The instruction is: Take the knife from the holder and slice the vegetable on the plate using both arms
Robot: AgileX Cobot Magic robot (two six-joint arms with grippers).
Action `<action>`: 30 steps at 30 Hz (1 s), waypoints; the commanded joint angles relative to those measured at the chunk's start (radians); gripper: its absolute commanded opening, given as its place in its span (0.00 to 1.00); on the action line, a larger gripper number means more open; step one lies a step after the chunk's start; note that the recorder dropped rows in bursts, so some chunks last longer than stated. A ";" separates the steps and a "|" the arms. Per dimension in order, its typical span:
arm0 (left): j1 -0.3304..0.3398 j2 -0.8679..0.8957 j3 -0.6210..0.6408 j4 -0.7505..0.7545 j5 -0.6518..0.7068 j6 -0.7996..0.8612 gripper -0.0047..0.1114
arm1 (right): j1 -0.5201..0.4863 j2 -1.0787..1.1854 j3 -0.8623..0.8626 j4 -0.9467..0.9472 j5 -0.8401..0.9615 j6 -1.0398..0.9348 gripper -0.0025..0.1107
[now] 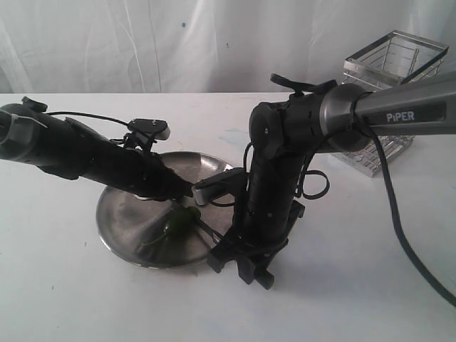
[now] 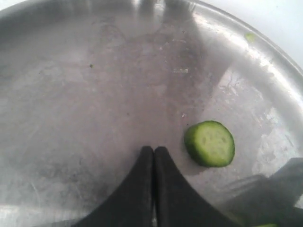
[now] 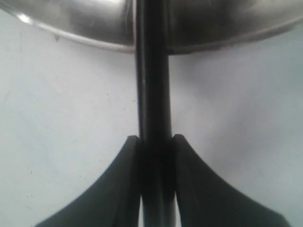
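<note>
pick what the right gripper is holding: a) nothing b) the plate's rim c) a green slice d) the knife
D: in the right wrist view the right gripper is closed on the slim black knife, which runs on toward the plate.

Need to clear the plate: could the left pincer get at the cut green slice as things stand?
Probably yes. The left pincer sits shut just beside the slice, with only bare plate between them and nothing blocking. It would have to open first.
</note>
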 commanded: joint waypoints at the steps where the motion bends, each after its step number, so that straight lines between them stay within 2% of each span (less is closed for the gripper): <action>1: -0.001 -0.031 0.033 0.037 -0.002 -0.004 0.04 | -0.001 0.000 0.001 -0.014 0.015 -0.004 0.02; 14: -0.001 -0.075 0.022 -0.016 0.008 -0.004 0.04 | -0.001 0.000 0.001 -0.014 0.019 -0.004 0.02; 30: -0.003 -0.079 0.006 -0.019 0.149 -0.004 0.04 | -0.001 0.000 -0.001 -0.014 0.011 -0.004 0.02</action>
